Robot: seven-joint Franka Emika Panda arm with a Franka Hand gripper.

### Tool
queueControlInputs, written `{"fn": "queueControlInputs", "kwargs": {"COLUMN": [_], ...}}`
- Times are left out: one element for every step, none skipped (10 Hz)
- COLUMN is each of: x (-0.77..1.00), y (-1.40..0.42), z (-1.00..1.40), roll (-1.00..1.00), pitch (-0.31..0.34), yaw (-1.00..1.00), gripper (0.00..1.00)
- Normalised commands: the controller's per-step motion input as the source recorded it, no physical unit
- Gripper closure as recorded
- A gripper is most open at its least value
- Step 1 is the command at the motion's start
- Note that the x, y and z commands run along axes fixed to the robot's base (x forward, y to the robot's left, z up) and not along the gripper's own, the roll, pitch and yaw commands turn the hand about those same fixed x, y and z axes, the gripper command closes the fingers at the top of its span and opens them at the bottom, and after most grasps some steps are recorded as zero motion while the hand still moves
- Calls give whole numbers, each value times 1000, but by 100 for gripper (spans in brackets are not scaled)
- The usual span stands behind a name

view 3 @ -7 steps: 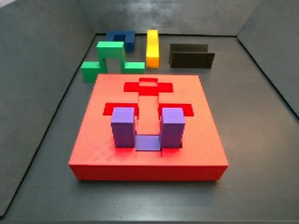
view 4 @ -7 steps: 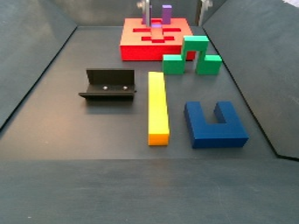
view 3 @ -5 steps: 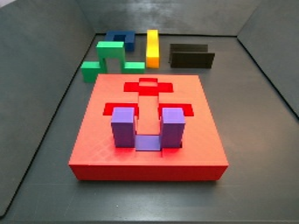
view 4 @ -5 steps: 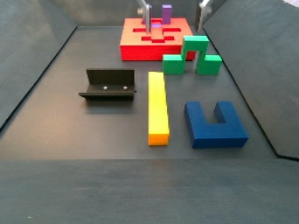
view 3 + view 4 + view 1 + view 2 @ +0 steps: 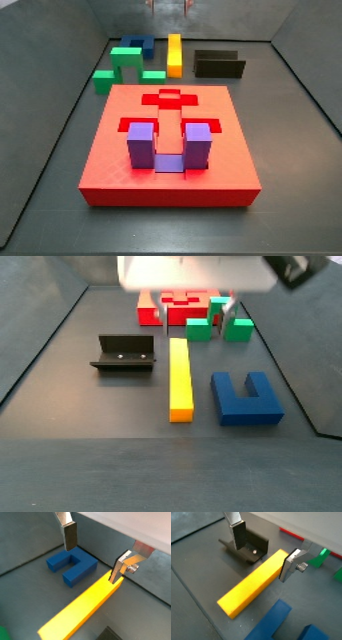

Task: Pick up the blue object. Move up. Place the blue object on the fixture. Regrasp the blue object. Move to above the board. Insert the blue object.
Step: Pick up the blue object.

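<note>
Two silver fingers (image 5: 69,534) stood spread with nothing between them, so your gripper (image 5: 93,554) hung open above the yellow bar (image 5: 80,607), near the blue object (image 5: 69,565). In a side view the fixture (image 5: 123,354) sat left, the bar in the middle, the blue object on the floor at right, prongs toward the board (image 5: 177,306). That open stance suited a grasp not yet made.

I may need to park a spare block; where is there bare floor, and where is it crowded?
Bare floor lies nearer than the yellow bar and blue object, and left of the fixture. It is crowded by the green blocks beside the board. The gripper, fingers open, hangs over the yellow bar.
</note>
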Motion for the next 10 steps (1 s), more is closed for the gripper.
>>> {"fn": "queueControlInputs", "kwargs": {"x": [-37,-166,-300,-366,-374,-534,-626,-403,-223,-29], "y": [86,111,137,203,269,337,306,134,0,-14], "z": [-563,-577,-600,-534,-500,-414,-309,-249,-114,0], "roll": [-24,-10,0,0,0,-31,-99,-127,-130,-149], "pitch": [-104,-107,-124,-76,-64,-43,-57,-90,-94,-89], "yaw": [0,0,0,-31,-49,-126,-191,-103,-14,0], "gripper": [0,0,0,0,0,0,0,0,0,0]}}
